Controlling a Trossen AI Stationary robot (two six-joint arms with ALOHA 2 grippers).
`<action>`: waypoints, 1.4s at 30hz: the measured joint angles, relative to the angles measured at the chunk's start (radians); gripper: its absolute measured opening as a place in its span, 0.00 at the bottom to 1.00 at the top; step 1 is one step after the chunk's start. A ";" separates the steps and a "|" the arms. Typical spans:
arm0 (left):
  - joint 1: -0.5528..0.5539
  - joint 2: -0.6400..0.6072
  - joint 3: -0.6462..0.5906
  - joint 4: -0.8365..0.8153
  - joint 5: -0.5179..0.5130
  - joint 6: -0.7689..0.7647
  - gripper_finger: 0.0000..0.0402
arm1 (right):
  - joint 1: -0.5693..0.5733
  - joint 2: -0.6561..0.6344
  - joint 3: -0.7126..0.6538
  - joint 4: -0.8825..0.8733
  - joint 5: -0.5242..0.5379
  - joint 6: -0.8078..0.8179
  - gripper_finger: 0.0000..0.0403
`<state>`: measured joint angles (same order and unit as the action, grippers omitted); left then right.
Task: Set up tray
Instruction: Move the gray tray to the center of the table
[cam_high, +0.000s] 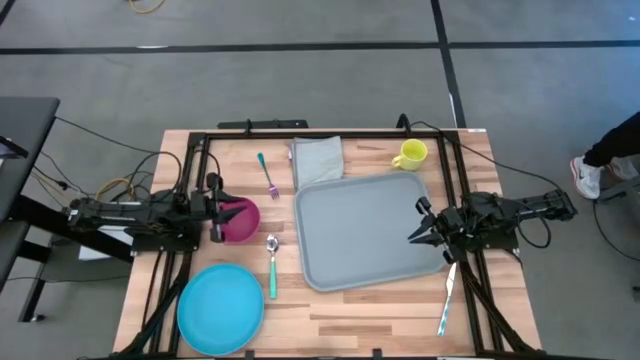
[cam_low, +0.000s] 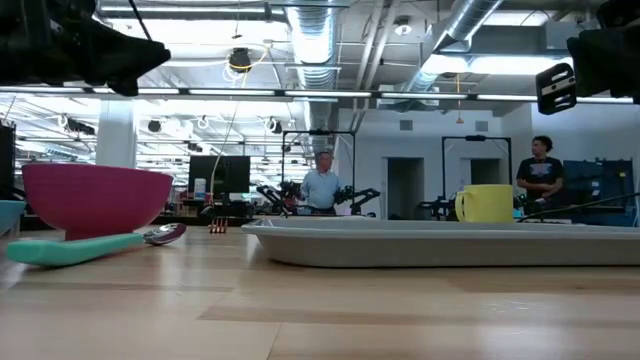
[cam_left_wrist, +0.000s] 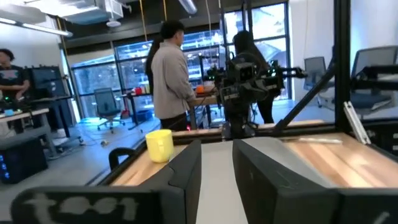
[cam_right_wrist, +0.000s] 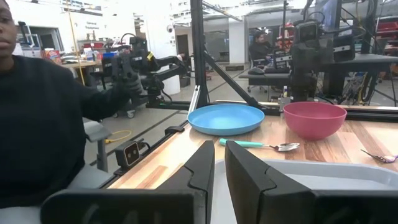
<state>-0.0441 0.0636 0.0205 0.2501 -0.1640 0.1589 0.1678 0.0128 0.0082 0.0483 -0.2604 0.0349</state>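
Note:
The grey tray lies flat on the middle of the wooden table. My right gripper hovers above the tray's right rim, pointing toward the table's left, with a narrow gap between its fingers. My left gripper is raised beside the left rim of the magenta bowl, pointing right, also with a narrow gap. In the low view both arms show only at the top corners, clear of the table.
The blue plate lies near the left front corner. A teal-handled spoon is left of the tray and a fork farther back. The grey napkin and yellow mug are behind the tray. A knife is at the right front. A person stands beyond the table's right.

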 joint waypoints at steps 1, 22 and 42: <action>-0.001 0.001 0.004 -0.002 -0.006 -0.001 0.22 | 0.000 0.000 0.000 0.000 0.000 0.000 0.08; -0.001 0.004 0.012 -0.016 -0.144 0.016 0.32 | -0.015 -0.002 0.000 0.272 0.135 -0.059 0.08; -0.001 0.004 0.014 -0.060 -0.165 -0.010 0.32 | -0.019 -0.001 0.000 0.304 0.367 -0.061 0.08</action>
<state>-0.0456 0.0677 0.0341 0.1898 -0.3290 0.1485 0.1486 0.0120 0.0078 0.3526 0.1070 -0.0265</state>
